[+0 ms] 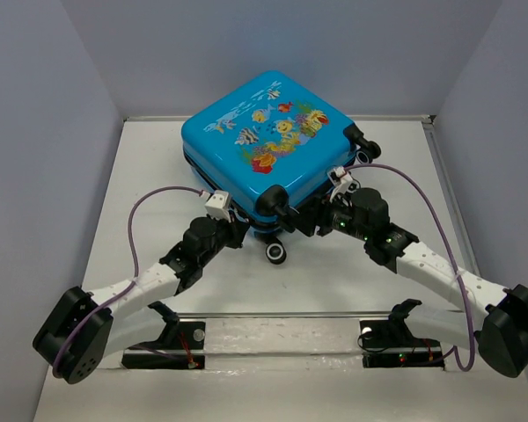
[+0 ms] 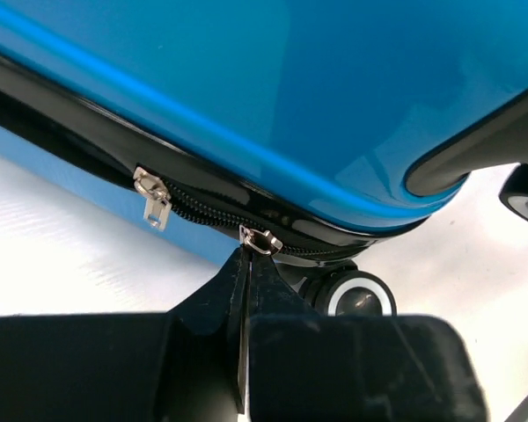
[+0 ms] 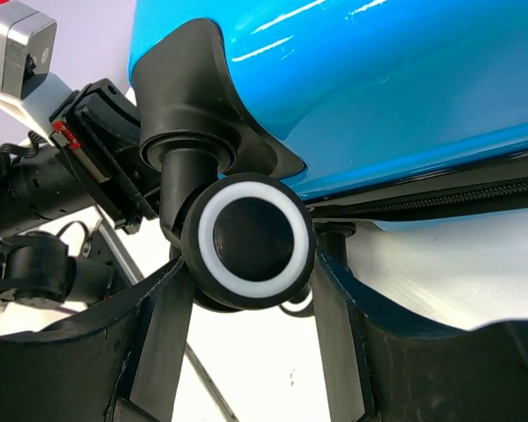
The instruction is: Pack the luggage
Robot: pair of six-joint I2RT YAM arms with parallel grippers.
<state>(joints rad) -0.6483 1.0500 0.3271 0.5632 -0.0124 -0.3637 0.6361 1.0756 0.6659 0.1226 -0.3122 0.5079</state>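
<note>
Closest to me, the two arms are reaching forward from the near edge of the table [image 1: 158, 149]. The left end effector [image 2: 246, 264] is pinching a silver zipper pull [image 2: 260, 240] between its clenched fingers, low on the near-left side of the luggage [image 1: 264, 141]. A second zipper pull [image 2: 151, 197] is hanging free further along the black zipper track. The right end effector [image 3: 249, 264] is clasping a black-and-white wheel [image 3: 246, 239] at the luggage's near corner, with one finger on each side of it. The luggage itself is lying closed and flat, fish print facing up, in the middle of the table toward the far wall.
</note>
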